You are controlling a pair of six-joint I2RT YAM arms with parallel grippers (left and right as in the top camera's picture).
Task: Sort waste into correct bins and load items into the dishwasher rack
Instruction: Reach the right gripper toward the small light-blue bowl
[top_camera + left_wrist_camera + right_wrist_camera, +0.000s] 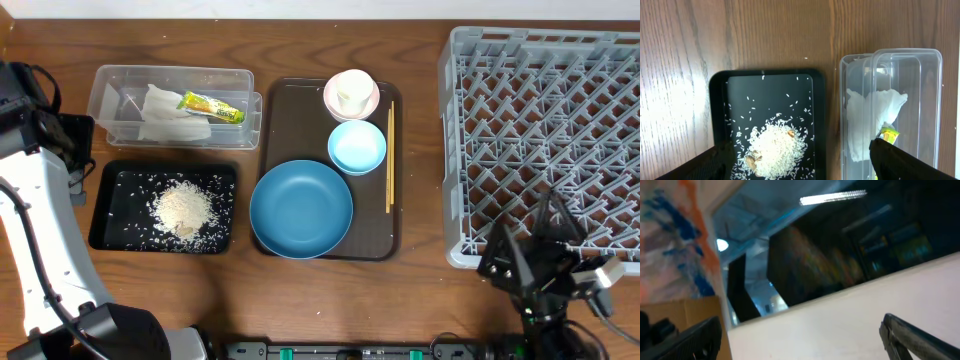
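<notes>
The clear container [110, 85] at the back left holds a crumpled white napkin [165, 112] and a yellow-green snack wrapper [212, 108]. The black tray [110, 225] in front of it holds white rice crumbs [184, 208]. The brown tray holds the dark-blue plate [300, 208], the light-blue bowl [357, 146], the pink bowl [330, 100] with the white cup [352, 90] in it, and the chopsticks [389, 155]. The grey rack [545, 140] stands at the right. My left gripper [72, 150] [800, 167] is open and empty, high over the black tray [717, 100] and container [935, 100]. My right gripper [545, 272] [802, 342] is open and empty, pointing upward by the rack's front edge.
The brown serving tray [275, 110] lies mid-table between the bins and the rack. The left arm's white link [40, 240] runs along the table's left edge. The right wrist view shows only the ceiling and a wall.
</notes>
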